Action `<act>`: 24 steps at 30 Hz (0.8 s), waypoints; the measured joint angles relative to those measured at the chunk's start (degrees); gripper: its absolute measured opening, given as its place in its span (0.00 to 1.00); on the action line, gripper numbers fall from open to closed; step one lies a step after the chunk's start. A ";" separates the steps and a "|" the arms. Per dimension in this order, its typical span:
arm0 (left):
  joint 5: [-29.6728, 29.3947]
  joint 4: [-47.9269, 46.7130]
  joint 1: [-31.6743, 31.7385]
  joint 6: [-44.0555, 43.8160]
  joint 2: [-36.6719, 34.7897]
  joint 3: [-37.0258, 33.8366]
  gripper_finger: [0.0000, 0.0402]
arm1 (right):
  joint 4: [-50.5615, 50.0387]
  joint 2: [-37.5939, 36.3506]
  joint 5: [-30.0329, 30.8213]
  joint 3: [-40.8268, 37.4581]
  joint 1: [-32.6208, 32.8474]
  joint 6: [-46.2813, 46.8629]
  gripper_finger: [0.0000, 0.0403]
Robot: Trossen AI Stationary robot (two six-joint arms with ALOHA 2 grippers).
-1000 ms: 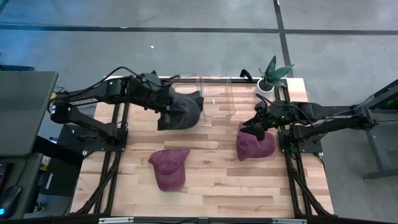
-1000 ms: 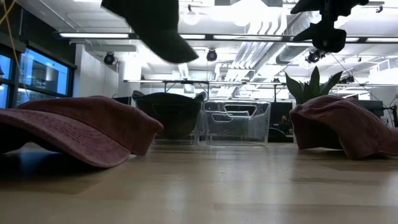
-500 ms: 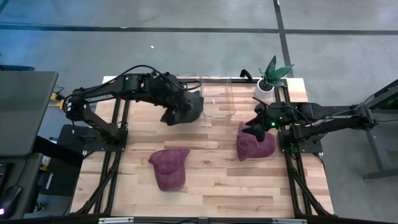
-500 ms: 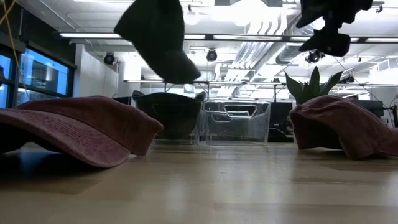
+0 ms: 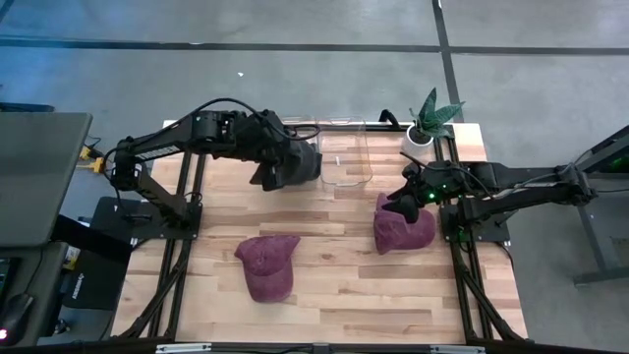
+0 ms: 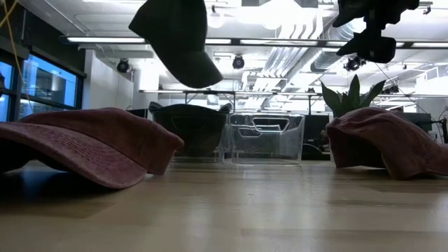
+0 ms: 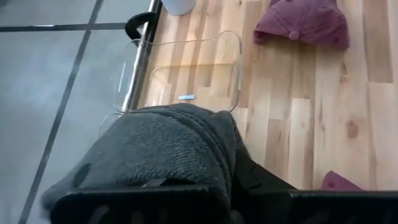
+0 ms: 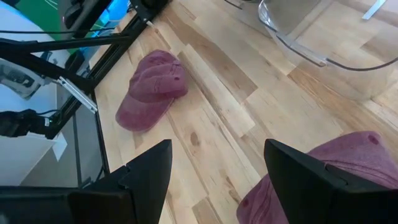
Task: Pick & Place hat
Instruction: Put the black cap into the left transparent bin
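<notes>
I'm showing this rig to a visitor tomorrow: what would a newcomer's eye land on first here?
First, the dark grey knitted hat hanging in the air from the left pincer, beside the clear plastic bin at the table's far edge. Next, two maroon cloth caps on the pale wooden table: one near the front middle, the other at the right, under the open right pincer.

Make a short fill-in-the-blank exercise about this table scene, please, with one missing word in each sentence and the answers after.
1. The left end effector holds a dark hat up in the ____.
2. ____ maroon hats lie on the wooden table.
3. The right end effector hangs open well above the maroon hat on the table's ____ side.
4. A small potted ____ stands at the table's far right corner.

Missing words: air; Two; right; plant
</notes>
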 joint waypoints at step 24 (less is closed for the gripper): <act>-29.20 -8.41 0.80 25.33 10.11 -0.45 0.00 | 0.17 0.00 -0.05 0.00 0.00 -0.17 0.62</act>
